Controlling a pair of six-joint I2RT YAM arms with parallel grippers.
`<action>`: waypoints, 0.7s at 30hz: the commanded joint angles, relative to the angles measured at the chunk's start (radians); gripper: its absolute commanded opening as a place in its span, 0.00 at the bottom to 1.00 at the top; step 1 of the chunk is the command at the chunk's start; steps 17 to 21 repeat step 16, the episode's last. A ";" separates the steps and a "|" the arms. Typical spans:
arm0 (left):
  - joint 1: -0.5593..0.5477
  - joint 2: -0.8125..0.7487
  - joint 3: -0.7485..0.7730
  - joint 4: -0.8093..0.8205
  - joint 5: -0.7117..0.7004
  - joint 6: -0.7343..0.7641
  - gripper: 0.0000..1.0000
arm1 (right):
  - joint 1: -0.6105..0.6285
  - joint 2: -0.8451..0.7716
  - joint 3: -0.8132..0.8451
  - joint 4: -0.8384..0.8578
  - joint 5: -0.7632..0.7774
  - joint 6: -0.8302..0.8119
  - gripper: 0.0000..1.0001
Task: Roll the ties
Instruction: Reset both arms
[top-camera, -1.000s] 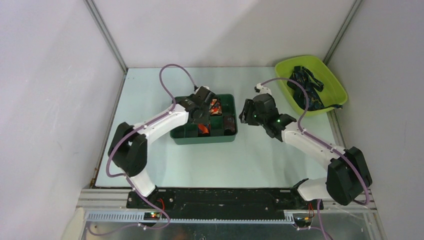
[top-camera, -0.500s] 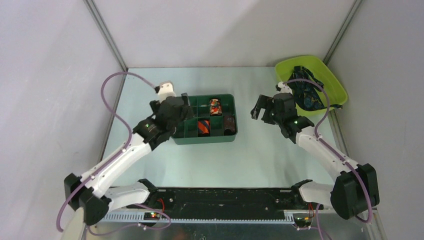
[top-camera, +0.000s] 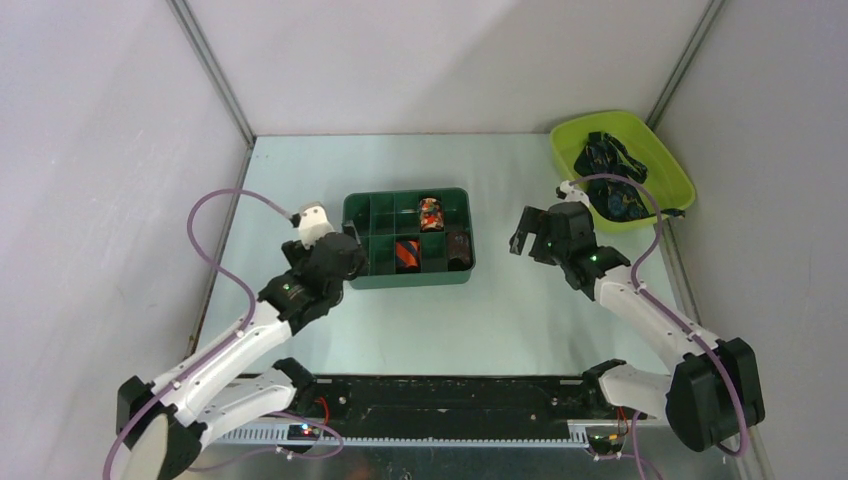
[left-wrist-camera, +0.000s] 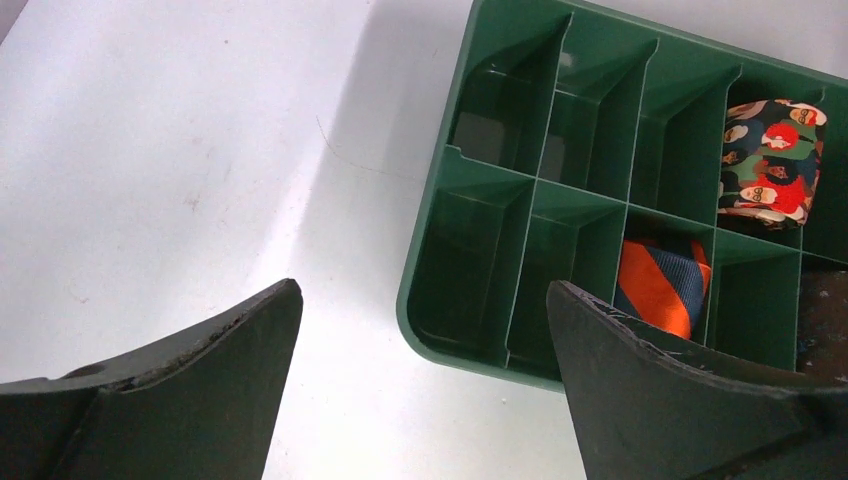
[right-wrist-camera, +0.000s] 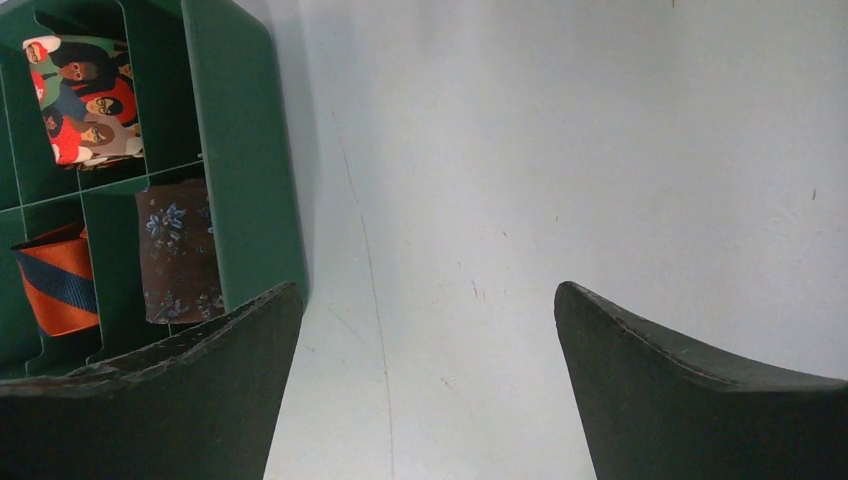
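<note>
Between ties: left gripper (left-wrist-camera: 422, 287) and right gripper (right-wrist-camera: 425, 289) are both hanging wide-spread, empty. Rolled ties (top-camera: 407, 254) are sitting in green tray (top-camera: 360, 205); dark ties (top-camera: 610, 180) are lying heaped in lime bin (top-camera: 672, 170) — next is probably fetching one.

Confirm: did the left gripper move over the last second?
Yes. The left gripper backed off the green tray toward near-left, now open beside its left wall.

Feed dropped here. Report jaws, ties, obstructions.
Left jaws open, right jaws open, both empty. Three rolled ties in green tray; dark ties heaped in lime bin. Nothing blocking.
</note>
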 joint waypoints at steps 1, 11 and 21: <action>0.007 -0.065 -0.022 0.037 -0.030 -0.037 1.00 | -0.002 -0.042 0.000 0.009 0.030 -0.009 0.99; 0.025 -0.136 -0.054 0.055 0.000 -0.024 1.00 | -0.001 -0.096 -0.003 -0.005 0.042 -0.050 0.99; 0.050 -0.156 -0.059 0.045 0.016 -0.023 1.00 | -0.001 -0.103 -0.004 -0.016 0.053 -0.050 1.00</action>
